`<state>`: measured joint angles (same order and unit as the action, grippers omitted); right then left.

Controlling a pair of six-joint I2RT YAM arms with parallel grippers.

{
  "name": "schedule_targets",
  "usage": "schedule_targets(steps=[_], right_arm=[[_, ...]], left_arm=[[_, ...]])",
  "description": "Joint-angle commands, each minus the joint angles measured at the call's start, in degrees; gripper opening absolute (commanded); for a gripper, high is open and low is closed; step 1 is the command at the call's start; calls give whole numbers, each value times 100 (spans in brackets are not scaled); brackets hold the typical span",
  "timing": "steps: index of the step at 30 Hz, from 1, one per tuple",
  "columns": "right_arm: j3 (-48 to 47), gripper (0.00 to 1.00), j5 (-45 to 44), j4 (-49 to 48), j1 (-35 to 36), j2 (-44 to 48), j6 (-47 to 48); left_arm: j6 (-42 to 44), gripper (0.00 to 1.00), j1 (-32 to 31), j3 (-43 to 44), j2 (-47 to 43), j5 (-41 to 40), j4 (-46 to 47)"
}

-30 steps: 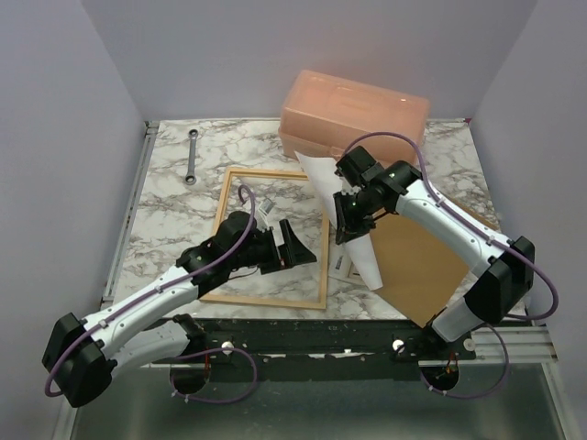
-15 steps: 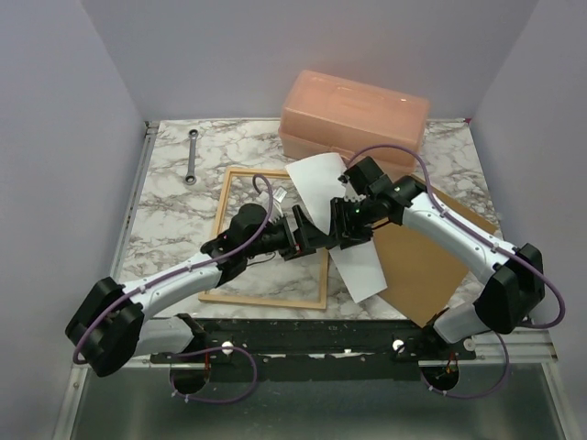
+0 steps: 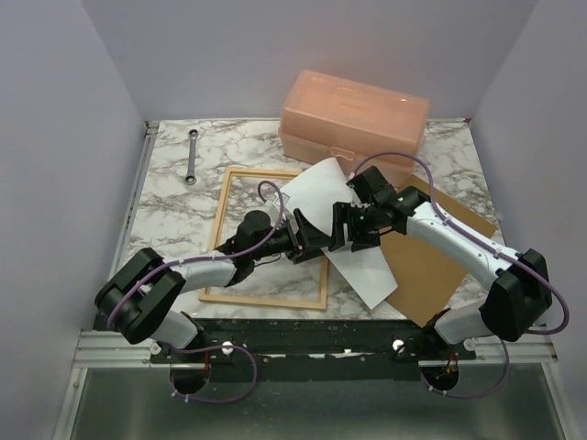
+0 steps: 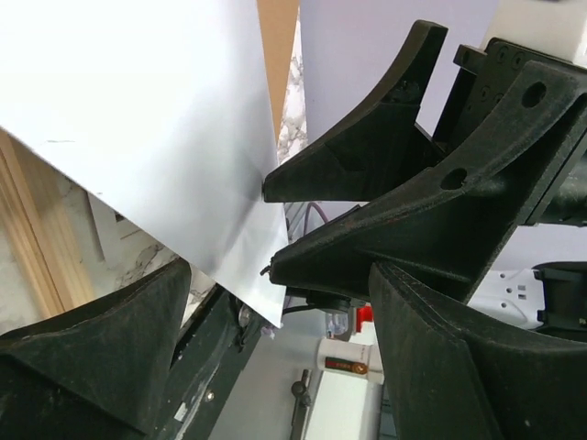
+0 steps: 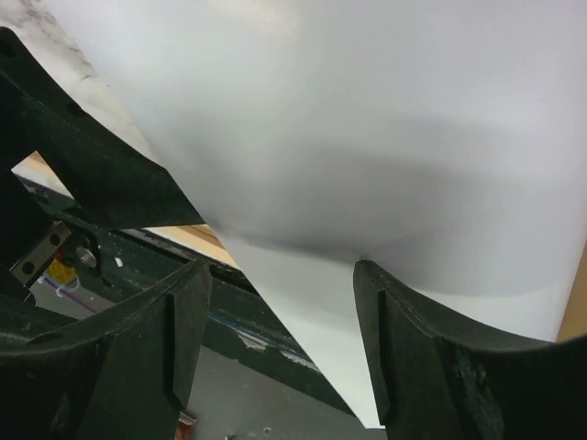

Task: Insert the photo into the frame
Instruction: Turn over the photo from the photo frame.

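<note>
**Photo (image 3: pixel 316 188) aslant over frame (image 3: pixel 264 300), fingers spread**

White back up, the photo crosses the frame's right rail, its near right end over the brown panel (image 3: pixel 431 266). Left gripper (image 3: pixel 310 238) and right gripper (image 3: pixel 341 226) meet at its middle, both spread about its edge, neither pinching.

Printed face of the photo (image 3: pixel 316 188) was not shown; only the white back was seen. In the top view its middle was covered by the left gripper (image 3: pixel 315 236) and the right gripper (image 3: pixel 339 226), and contact between fingers and paper could not be told. The right rail of the frame (image 3: pixel 266 298) was partly hidden under the photo. The brown backing panel (image 3: pixel 431 266) was partly covered by photo and right arm. In both wrist views the photo was cut off by the picture edges, and the fingers were cropped at the bottom. Wrench (image 3: pixel 191 158) detail was too small to be made out.
</note>
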<state>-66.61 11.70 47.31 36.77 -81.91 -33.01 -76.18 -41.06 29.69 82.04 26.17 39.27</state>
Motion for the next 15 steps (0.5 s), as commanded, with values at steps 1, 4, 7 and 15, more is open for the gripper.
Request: schedule_targets(steps=[1,4,7,15], right_arm=[[71,72,551,-379,196,170,-156],[154,72,592,-449,198,180,-168],[162,72,581,-447,195,208,-173],[216,75,276,-338,194,215,-180]], left_arm=[[-144,79,53,-114,411,-612,279],[-265,79,56,-173,728,-557,757],[-473,77,78,-276,1024,-588,1167],[-464,79,221,-788,942,-674,1534]])
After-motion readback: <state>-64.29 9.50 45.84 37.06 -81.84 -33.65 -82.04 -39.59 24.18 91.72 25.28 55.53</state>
